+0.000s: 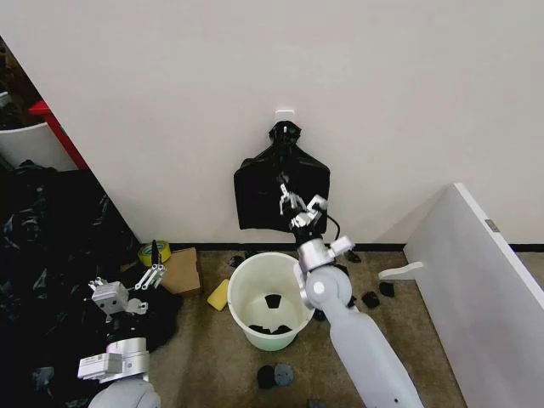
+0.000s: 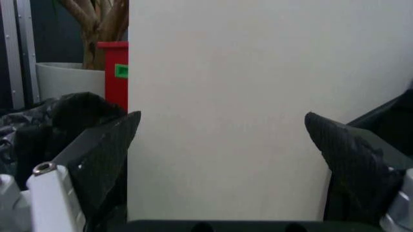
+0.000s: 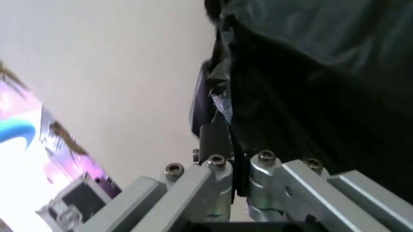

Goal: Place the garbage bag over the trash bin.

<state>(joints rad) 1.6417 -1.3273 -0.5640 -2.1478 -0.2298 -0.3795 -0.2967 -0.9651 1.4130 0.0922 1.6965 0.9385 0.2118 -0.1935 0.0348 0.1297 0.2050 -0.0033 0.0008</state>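
Note:
The trash bin [image 1: 270,302], pale white-green and round, stands on the floor by the wall with a few black scraps at its bottom. Above it a flat black plastic sheet [image 1: 280,183], knotted at its top, hangs from a white wall hook [image 1: 285,113]. My right gripper [image 1: 299,204] is raised to the sheet's lower middle. In the right wrist view this gripper [image 3: 231,145] is shut on a fold of glossy black plastic [image 3: 310,87]. A loose garbage bag, apart from this sheet, lies on the left floor. My left gripper [image 1: 151,276] [image 2: 223,145] is parked low at the left, open and holding nothing.
A big heap of black plastic [image 1: 51,255] fills the left floor. A yellow tape roll [image 1: 154,252], a cardboard box [image 1: 181,270] and a yellow sponge [image 1: 218,295] lie left of the bin. Black scraps [image 1: 371,299] dot the floor. A white board [image 1: 476,263] leans at right.

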